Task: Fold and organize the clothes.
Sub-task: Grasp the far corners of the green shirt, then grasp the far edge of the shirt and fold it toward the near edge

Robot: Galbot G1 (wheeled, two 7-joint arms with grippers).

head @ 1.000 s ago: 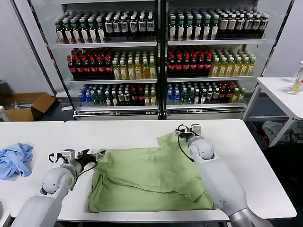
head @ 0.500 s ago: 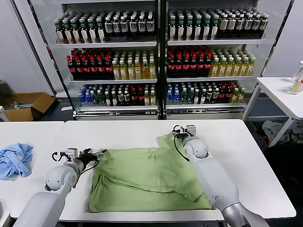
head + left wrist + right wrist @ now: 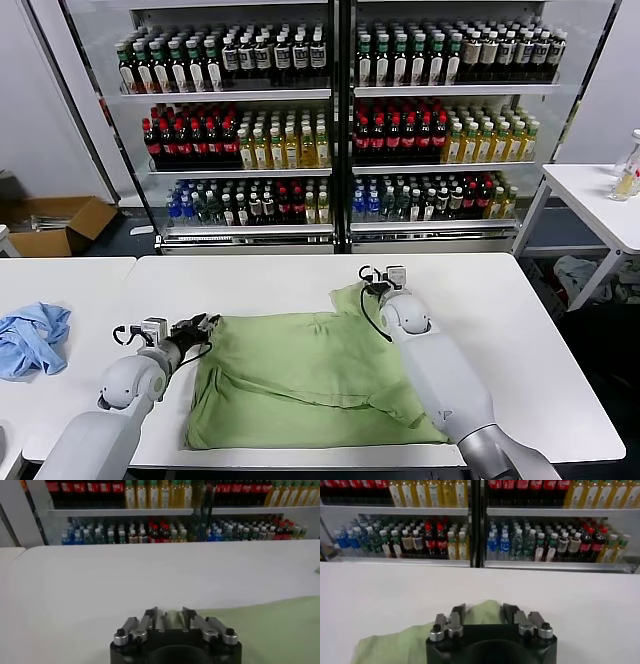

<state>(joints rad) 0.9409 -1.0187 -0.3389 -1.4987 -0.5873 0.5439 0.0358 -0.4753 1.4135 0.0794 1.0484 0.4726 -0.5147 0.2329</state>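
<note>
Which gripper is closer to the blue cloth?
Left. The left gripper is at the green shirt's far-left corner, on the side toward the blue cloth. The right gripper is at the shirt's far-right corner.

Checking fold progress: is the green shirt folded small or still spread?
Mostly spread: the green shirt covers a wide patch of table, only its edges turned in.

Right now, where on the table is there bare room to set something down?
Bare table lies behind the green shirt, toward the drinks fridge, and right of the shirt up to the table's edge. It is crowded at the shirt's far corners, where the left gripper and right gripper are.
</note>
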